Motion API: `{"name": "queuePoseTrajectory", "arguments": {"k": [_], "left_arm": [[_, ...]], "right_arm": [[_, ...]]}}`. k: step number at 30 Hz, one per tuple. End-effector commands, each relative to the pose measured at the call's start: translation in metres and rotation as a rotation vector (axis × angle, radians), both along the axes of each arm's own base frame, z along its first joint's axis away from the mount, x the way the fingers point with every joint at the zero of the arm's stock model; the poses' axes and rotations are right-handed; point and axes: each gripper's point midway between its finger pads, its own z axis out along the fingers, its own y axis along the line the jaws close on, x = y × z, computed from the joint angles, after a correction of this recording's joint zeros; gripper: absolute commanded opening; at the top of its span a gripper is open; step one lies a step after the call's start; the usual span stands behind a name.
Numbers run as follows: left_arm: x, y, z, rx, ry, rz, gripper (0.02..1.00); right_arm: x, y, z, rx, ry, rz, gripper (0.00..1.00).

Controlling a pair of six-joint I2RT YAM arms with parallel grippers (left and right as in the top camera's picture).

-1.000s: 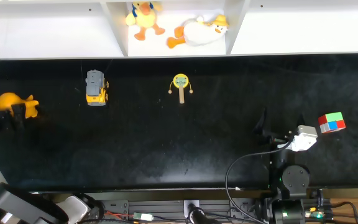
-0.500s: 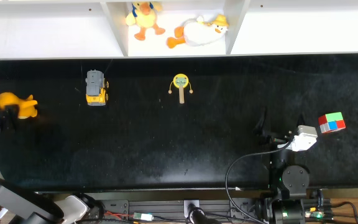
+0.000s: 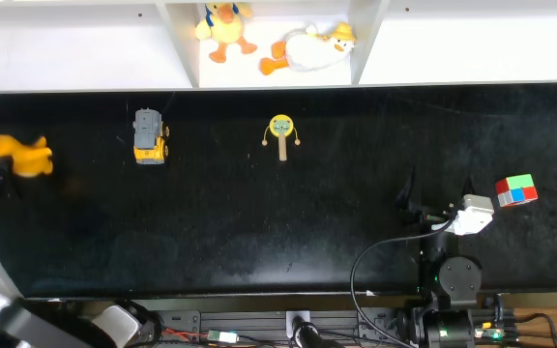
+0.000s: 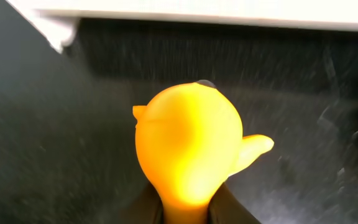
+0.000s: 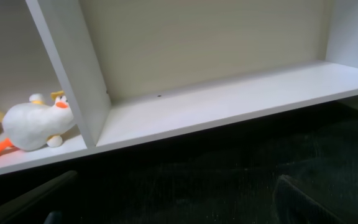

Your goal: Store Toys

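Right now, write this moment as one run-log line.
left gripper shut on orange toy | right gripper open, facing shelf | table: toy truck, rattle, colour cube | shelf: yellow duck, white duck

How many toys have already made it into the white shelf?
2. A yellow duck and a white duck lying beside it, both in the middle compartment. The shelf runs past the picture's top edge, so more could be hidden.

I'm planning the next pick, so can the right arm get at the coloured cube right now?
Probably yes. The coloured cube lies alone on the black mat, close beside the right arm, and the right gripper is open with nothing in it.
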Motion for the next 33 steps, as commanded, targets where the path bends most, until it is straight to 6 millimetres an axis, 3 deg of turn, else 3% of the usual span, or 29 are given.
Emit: {"name": "queuePoseTrajectory", "arguments": {"k": [1,7,19,33], "left_arm": [[0.026,-0.014,0.055,-0.001,-0.118,-0.039,0.097],[0.059,-0.013,0.081,0.046,-0.122,-0.058,0.099],[0.117,0.007,0.070,-0.003,-0.102,-0.075,0.102],[0.138,-0.008,0.074,-0.009,-0.104,0.040,0.137]], "right_arm": [[0.000,-0.001,-0.004,0.004,0.003,-0.003,0.993],[0.000,-0.001,-0.005,0.004,0.004,-0.003,0.996],[0.000,-0.001,-0.005,0.004,0.004,-0.003,0.993],[0.000,-0.001,-0.005,0.004,0.004,-0.003,0.993]]}}
